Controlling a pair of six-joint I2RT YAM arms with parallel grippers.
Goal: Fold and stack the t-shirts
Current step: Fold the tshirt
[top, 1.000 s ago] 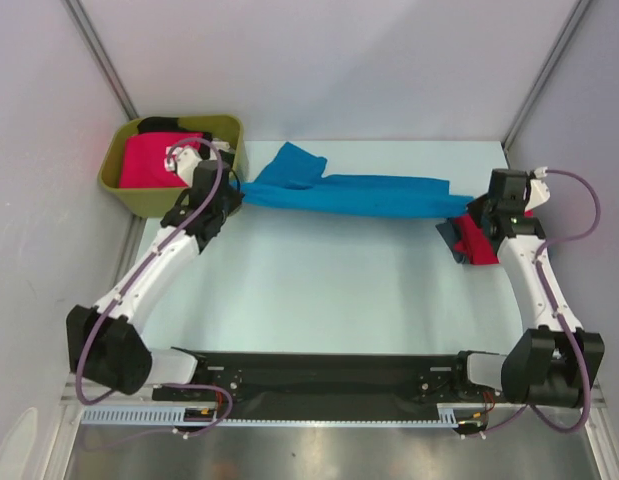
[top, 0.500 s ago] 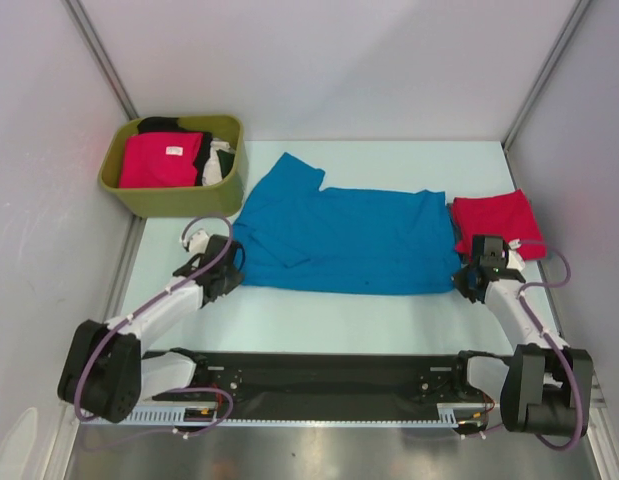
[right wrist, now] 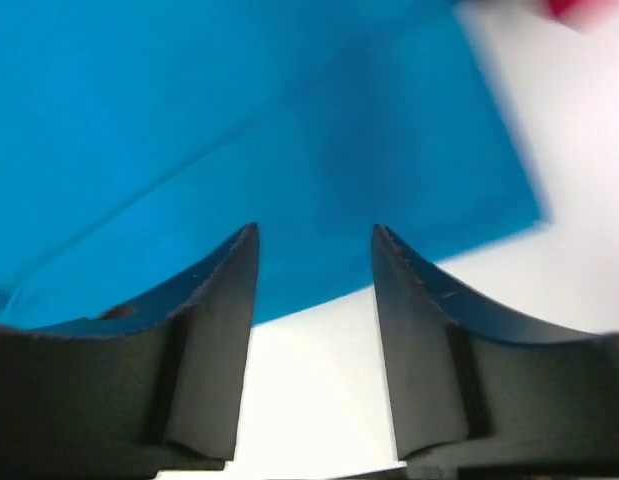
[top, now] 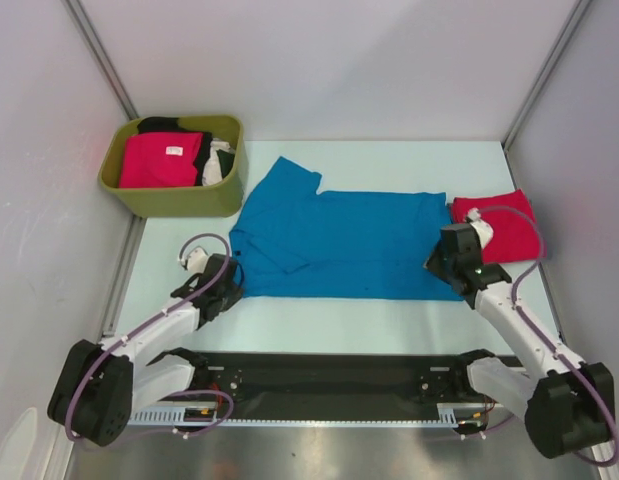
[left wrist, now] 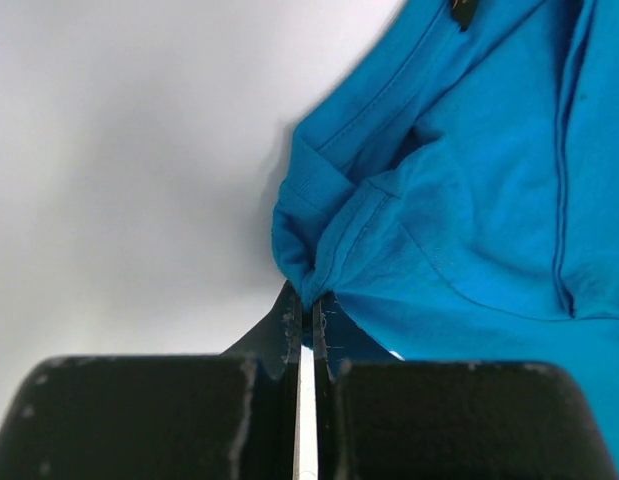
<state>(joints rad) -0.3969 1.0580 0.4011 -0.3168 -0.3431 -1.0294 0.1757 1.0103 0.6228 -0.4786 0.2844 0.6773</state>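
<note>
The bright blue t-shirt (top: pixel 339 240) lies spread flat across the middle of the table. My left gripper (top: pixel 232 281) is shut on the blue shirt's near left corner (left wrist: pixel 307 270), a bunched sleeve hem. My right gripper (top: pixel 437 262) is open and empty above the shirt's near right corner (right wrist: pixel 389 170). A folded red t-shirt (top: pixel 504 225) lies at the right, beside the blue one. A crimson-pink shirt with a white label (top: pixel 159 160), with black and white cloth beside it, sits in the tub.
The olive-green tub (top: pixel 179 200) stands at the back left, next to the blue shirt's far sleeve. White walls close in on both sides. The black base rail (top: pixel 319 375) runs along the near edge.
The blue shirt was pulled toward me and laid flat. The right gripper let go of it and rose. The left gripper still holds its corner.
</note>
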